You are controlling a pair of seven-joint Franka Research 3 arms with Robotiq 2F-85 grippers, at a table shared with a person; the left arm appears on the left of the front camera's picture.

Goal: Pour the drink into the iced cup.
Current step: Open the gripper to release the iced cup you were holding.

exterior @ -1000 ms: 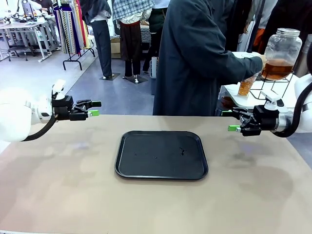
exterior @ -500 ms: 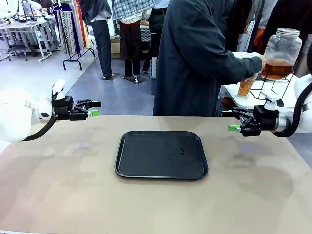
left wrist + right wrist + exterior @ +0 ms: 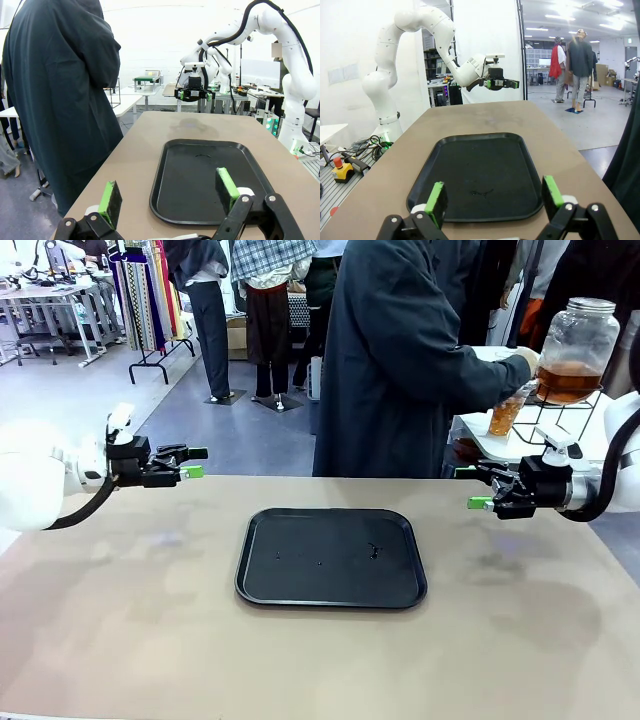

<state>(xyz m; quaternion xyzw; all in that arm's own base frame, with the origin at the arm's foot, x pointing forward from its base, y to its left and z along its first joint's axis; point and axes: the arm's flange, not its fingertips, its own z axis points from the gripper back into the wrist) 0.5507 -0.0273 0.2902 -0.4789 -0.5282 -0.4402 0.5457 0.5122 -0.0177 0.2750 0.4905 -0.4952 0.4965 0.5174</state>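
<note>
The drink (image 3: pixel 503 420) is amber liquid in a clear cup that the person's hand holds by a big glass jar (image 3: pixel 580 340), on a side table beyond the table's far right corner. That jar has the same amber liquid in its lower part. No separate iced cup is in view. My left gripper (image 3: pixel 197 462) hovers open over the table's far left edge, nothing between its green pads (image 3: pixel 111 197). My right gripper (image 3: pixel 470 488) hovers open at the far right, also with nothing in it. Each wrist view looks across the black tray (image 3: pixel 330 557) at the other gripper.
The tray (image 3: pixel 200 175) (image 3: pixel 480 165) lies mid-table, bare except for a few small droplets. A person in a dark coat (image 3: pixel 410 360) stands at the far edge, turned toward the side table. Bare tabletop (image 3: pixel 150 620) surrounds the tray.
The person's hand by the jar has shifted slightly. Both arms and the tray have stayed where they were.
</note>
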